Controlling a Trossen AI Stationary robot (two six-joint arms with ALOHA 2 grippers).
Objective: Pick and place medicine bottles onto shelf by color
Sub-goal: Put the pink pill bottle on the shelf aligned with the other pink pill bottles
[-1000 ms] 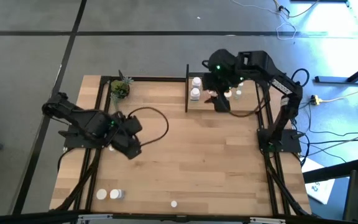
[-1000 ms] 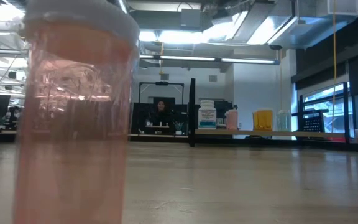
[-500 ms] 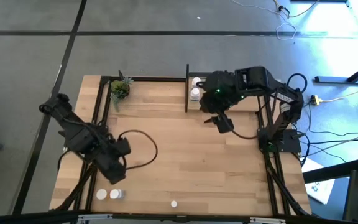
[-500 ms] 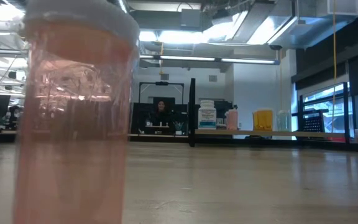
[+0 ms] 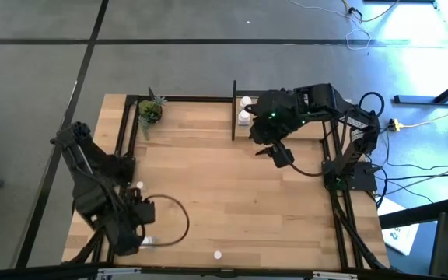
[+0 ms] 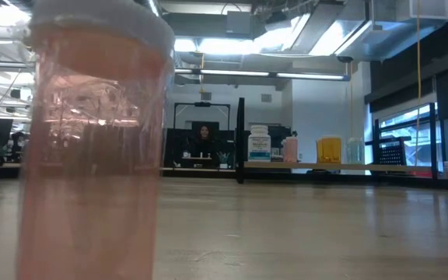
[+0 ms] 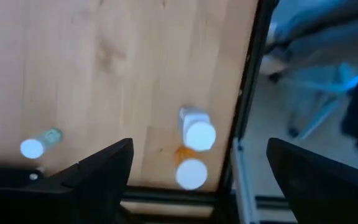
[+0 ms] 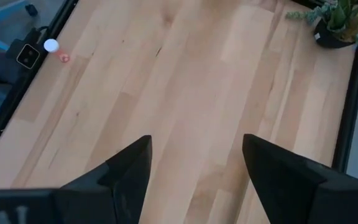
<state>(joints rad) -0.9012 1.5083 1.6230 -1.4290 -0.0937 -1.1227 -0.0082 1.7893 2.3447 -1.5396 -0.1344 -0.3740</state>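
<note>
My left gripper [image 5: 133, 232] hangs open over the table's near left corner. In the left wrist view its fingers [image 7: 199, 149] stand above and either side of two upright medicine bottles without touching them: a white one [image 7: 197, 134] and an orange one with a white cap [image 7: 191, 173]. A pale green bottle [image 7: 39, 144] stands farther off. A pink bottle [image 6: 92, 140] stands at the near edge [image 5: 218, 254]. My right gripper [image 5: 280, 154] is open over bare wood [image 8: 194, 155], just in front of the shelf [image 5: 286, 132]. The shelf [image 6: 325, 165] bears white [image 6: 259, 144], pink, yellow and pale green bottles.
A small potted plant [image 5: 151, 110] stands at the far left, also seen in the right wrist view [image 8: 337, 22]. Black frame rails [image 5: 123, 140] run along the table's sides and near edge [image 7: 244, 124]. The middle of the wooden tabletop [image 5: 232, 194] is bare.
My left gripper has swung from the table's left middle toward the near left corner, rolling as it went, and now hangs over the two bottles there. My right gripper has come away from the shelf toward the table's middle, then stopped. Both stayed open. No bottle has moved.
</note>
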